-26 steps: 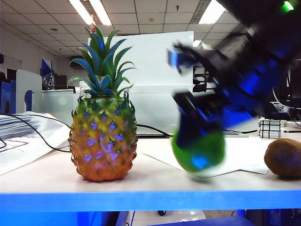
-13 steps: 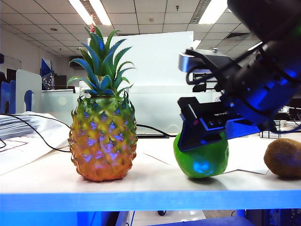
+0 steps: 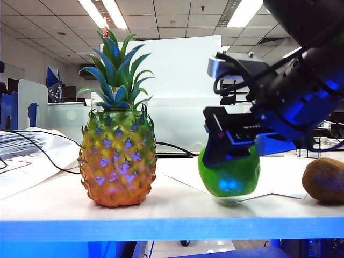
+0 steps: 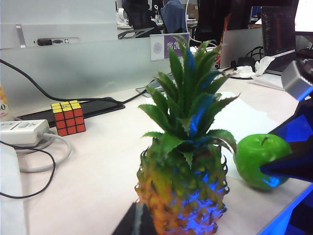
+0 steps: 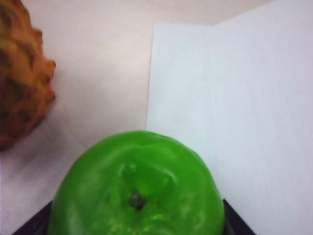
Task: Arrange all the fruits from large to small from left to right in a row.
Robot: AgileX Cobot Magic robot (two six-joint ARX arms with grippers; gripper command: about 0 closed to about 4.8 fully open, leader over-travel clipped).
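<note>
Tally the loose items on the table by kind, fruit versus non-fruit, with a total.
Pineapple: 1
Green apple: 1, between the right gripper fingers
Kiwi: 1
Rubik's cube: 1
Total: 4 (3 fruits, 1 non-fruit)

An open office with a white tiled ceiling [image 3: 177,16] and long fluorescent light panels [image 3: 105,13] lies behind the pale bench [image 3: 172,207], with frosted grey partition screens [image 4: 73,68] beyond.

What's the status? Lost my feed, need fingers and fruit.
Right gripper clamped on green apple, low over the table between pineapple and kiwi. Left gripper shut and empty. Nothing in the way.
</note>
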